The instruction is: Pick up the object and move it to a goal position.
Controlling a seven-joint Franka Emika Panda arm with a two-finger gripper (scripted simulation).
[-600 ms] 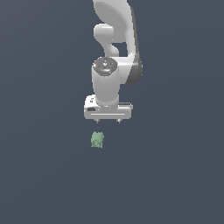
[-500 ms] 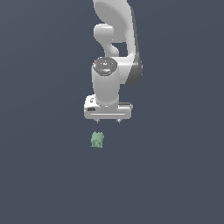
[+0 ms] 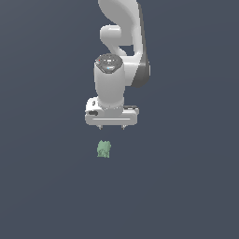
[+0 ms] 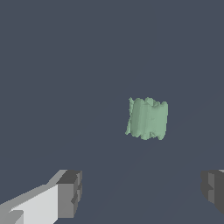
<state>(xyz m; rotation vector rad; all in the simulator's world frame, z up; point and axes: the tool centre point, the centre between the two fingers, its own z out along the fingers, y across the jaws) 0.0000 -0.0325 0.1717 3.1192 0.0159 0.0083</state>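
The object [image 3: 103, 149] is a small pale green lumpy thing lying on the dark floor, in front of and below the white arm in the exterior view. The wrist view shows the object [image 4: 148, 118] as a ridged green block. My gripper [image 3: 112, 127] hangs above it, apart from it, with only the two short fingertips showing under the white hand. In the wrist view the gripper [image 4: 142, 194] is open, its grey fingers [image 4: 70, 194] spread wide with nothing between them.
A plain dark grey floor [image 3: 186, 186] fills both views. The white arm [image 3: 121, 42] rises behind the gripper.
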